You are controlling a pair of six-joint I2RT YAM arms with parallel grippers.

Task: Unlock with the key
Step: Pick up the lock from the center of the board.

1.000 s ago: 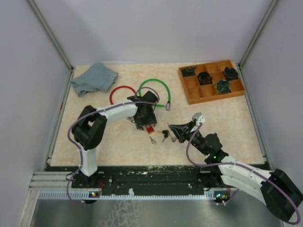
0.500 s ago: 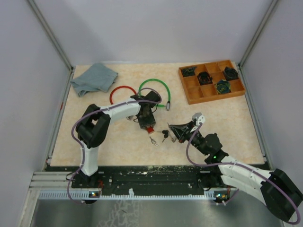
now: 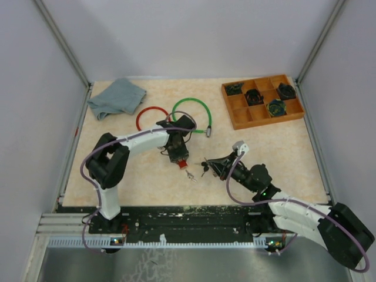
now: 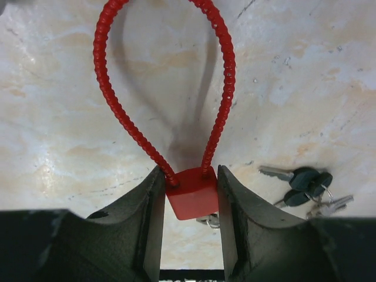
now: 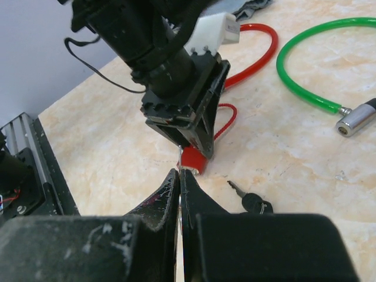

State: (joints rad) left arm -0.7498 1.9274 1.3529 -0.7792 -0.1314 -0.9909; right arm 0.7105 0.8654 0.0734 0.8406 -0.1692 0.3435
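My left gripper [image 3: 181, 157] is shut on a small red padlock [image 4: 191, 194] with a thin red cable loop [image 4: 106, 88], and holds its body between both fingers just above the table. My right gripper [image 5: 180, 173] is shut on a thin silver key [image 5: 179, 157] that sticks up from its tips, seen edge-on. The key's tip is still clear of the red padlock [image 5: 194, 160]. In the top view the right gripper [image 3: 208, 166] sits just right of the padlock [image 3: 183, 163]. Black-headed keys [image 4: 302, 179] lie on the table beside it.
A thick red cable ring [image 3: 151, 117] and a green cable lock [image 3: 191, 106] lie behind the left gripper. A grey cloth [image 3: 117, 97] is at the back left. A wooden compartment tray [image 3: 235, 123] with dark items stands at the back right.
My right gripper has moved slightly down and left with the key. My left gripper has closed on the padlock.
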